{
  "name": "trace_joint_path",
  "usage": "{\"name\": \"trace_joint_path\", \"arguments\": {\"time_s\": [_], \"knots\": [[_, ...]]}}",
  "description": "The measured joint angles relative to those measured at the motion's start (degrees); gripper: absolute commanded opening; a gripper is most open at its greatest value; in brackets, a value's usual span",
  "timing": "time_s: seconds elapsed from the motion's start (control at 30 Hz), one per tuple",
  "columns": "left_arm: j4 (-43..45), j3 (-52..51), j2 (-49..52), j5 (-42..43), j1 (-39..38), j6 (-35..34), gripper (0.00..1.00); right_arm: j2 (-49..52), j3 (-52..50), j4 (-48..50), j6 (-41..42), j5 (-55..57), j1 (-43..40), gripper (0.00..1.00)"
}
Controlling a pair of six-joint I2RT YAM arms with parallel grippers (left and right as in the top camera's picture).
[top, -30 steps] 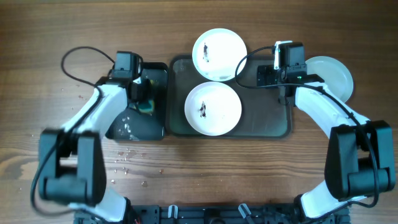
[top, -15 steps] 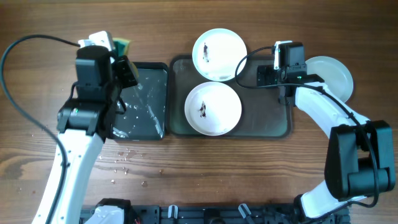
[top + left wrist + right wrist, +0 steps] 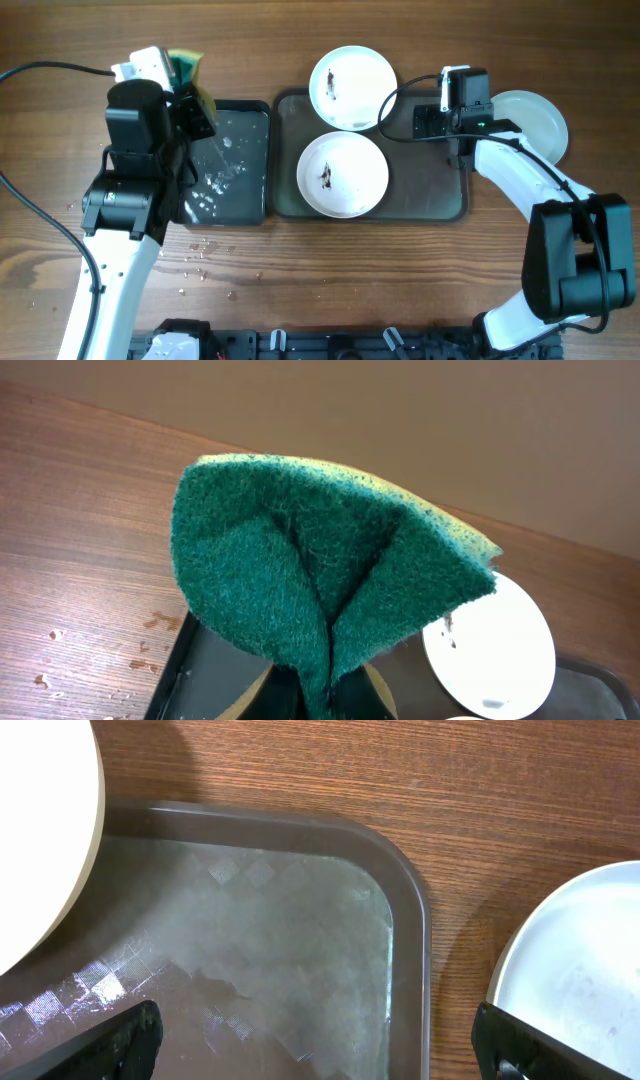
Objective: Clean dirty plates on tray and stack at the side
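Seen from overhead, the left pincer (image 3: 190, 92) is clenched on a folded green-and-yellow scouring sponge (image 3: 187, 66). It holds the sponge over the wooden worktop (image 3: 60, 40), just past the far left corner of a small, wet black tray (image 3: 240, 170). Only the left wrist camera shows the sponge's coarse green face creased down the middle, with a yellow layer along its upper edge.

The right pincer (image 3: 447, 122) is released, jaws wide and holding nothing, over the far right corner of the large dark-grey rectangular tray (image 3: 440, 207). One round white plate (image 3: 350, 165), smudged dark near its centre, sits in the middle of that tray. A second smudged white plate (image 3: 358, 80) lies across the tray's far rim. A faintly bluish round plate (image 3: 540, 125) rests on the worktop to the tray's right, partly hidden overhead by the right arm. The right wrist view alone shows a strip of bare wood between its edge and the tray's rim.
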Motion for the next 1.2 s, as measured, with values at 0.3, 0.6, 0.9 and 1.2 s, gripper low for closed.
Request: {"name": "trace_joint_path", "arguments": {"time_s": [0.3,0.6,0.9,1.2], "knots": [[-0.17,0.0,0.0,0.0,0.0,0.39,0.04,0.0,0.0,0.0,0.0,0.0,0.0,1.0],[-1.53,0.0,0.0,0.0,0.0,0.42,0.04,0.0,0.0,0.0,0.0,0.0,0.0,1.0],[-5.51,0.0,0.55,0.0,0.0,0.5,0.04,0.0,-0.04,5.81,0.0,-0.13,0.0,1.0],[-9.68,0.0,0.92,0.02,0.0,0.61,0.04,0.02,-0.04,4.48,0.0,-12.11,0.0,1.0]]}}
